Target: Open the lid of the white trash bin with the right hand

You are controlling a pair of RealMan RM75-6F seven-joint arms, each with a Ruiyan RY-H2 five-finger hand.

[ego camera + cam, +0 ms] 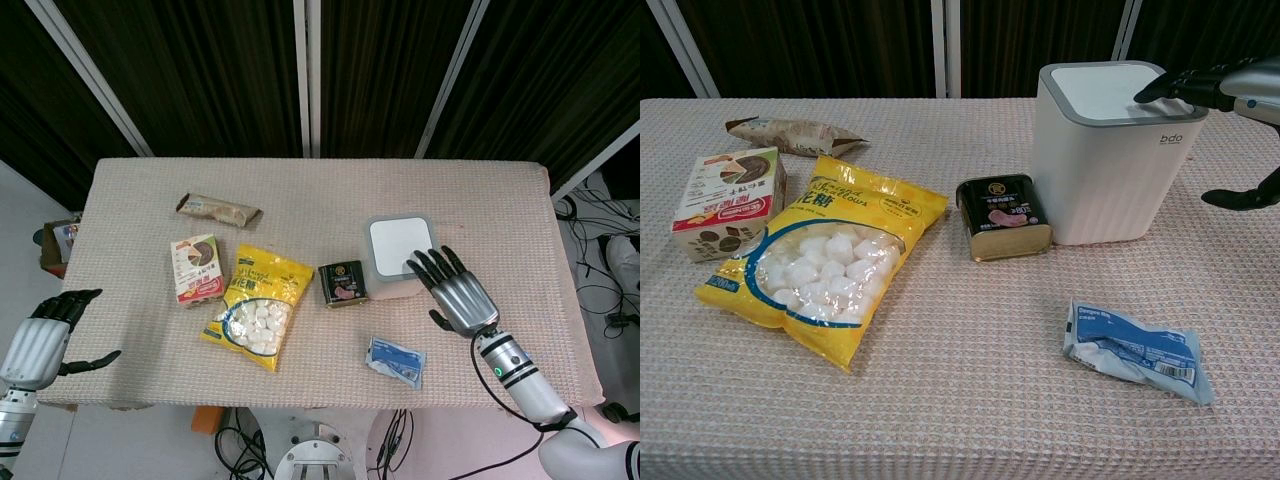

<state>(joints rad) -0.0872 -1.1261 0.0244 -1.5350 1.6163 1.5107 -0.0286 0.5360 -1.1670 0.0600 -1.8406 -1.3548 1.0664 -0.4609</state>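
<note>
A matt white plastic trash bin (1095,165) stands on rough woven tablecloth (970,400) beside a dark meat tin.

Free room around the bin

The bin (398,260) stands toward the bench's (300,180) right edge; a tin (1004,216) sits just beside its left wall, a blue packet (1137,351) lies near the front edge, and bare cloth lies behind and right of it.

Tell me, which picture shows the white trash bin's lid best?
The head view: it looks straight down on the whole lid, with the right hand reaching its near corner. The chest view shows the lid only at a slant, from the front, above the trash bin wall.
</note>
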